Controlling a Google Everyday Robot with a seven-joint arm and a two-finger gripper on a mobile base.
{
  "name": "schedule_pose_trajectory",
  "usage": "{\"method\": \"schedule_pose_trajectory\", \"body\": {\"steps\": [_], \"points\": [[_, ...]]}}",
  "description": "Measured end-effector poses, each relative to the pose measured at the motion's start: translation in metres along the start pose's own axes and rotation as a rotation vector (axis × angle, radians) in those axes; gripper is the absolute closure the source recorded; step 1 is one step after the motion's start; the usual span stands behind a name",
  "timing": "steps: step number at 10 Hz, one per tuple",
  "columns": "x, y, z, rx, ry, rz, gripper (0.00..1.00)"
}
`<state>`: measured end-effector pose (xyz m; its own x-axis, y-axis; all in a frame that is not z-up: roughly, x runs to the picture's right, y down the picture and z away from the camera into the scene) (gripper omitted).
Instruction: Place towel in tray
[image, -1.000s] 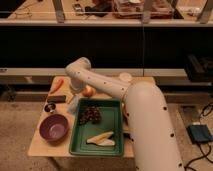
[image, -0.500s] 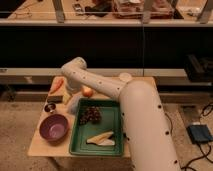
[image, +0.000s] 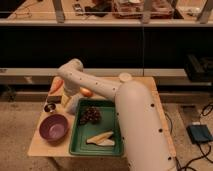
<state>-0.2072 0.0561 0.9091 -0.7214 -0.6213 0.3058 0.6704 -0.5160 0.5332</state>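
So the gripper (image: 67, 99) sits low over the back-left part of the table (image: 40, 146), just off the far-left corner of the green tray (image: 80, 139). Its fingers are spread wide, with nothing pinched between them as far as we can tell. The towel (image: 74, 105) looks to us like the pale blue-grey patch right beside it, lying on the table at the tray's rim, so not in the tray yet. What worries us is that it's thin and floppy, so a grab could catch only a corner and let it slip out on the lift. Or the fingers could scrape the tabletop and close on nothing. The carry is short, but a dangling edge could end up draped over the rim or drag across the dark clump (image: 91, 115) and pale yellow wedges (image: 102, 138) already in the tray. The purple bowl (image: 53, 128) sits near, so a wide swing could nudge it. As for labels or writing, we can't read any anywhere.
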Motion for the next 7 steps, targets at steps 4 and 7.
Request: {"method": "schedule_pose_trajectory", "body": {"steps": [4, 7], "points": [[-0.009, -0.008, 0.031, 0.018, -0.032, 0.016, 0.20], [-0.012, -0.011, 0.041, 0.020, -0.042, 0.024, 0.37]]}}
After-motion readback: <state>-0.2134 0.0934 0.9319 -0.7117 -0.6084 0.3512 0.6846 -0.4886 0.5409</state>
